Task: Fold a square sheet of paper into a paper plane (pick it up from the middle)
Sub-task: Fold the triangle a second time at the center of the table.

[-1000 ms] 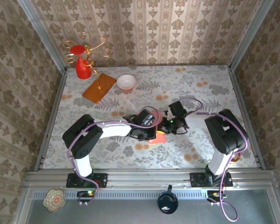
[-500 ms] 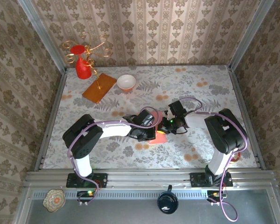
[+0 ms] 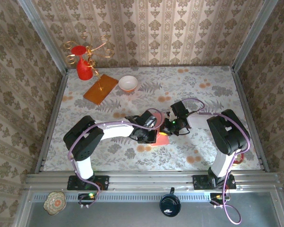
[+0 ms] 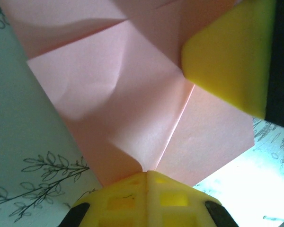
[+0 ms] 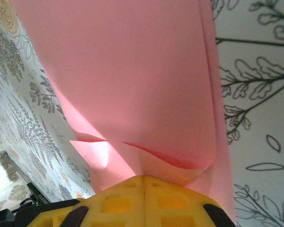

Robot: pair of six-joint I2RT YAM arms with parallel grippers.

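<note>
The square sheet of paper [image 3: 161,138] is pink and folded into layers, and the arms cover most of it in the top view. In the left wrist view the sheet of paper [image 4: 132,104] shows a straight crease that runs down into my left gripper [image 4: 148,173], which is shut on its edge. My right gripper's yellow finger [image 4: 227,56] sits at that view's upper right. In the right wrist view several curved layers of the sheet of paper [image 5: 132,80] lead into my right gripper [image 5: 144,178], which is shut on them. Both grippers, left [image 3: 155,133] and right [image 3: 166,128], meet at mid-table.
At the back left stand a red vase [image 3: 84,67], an orange-brown wooden board [image 3: 100,89] and a white bowl [image 3: 128,83]. A dark mug [image 3: 170,205] and a small dish [image 3: 54,202] sit on the metal ledge in front of the arm bases.
</note>
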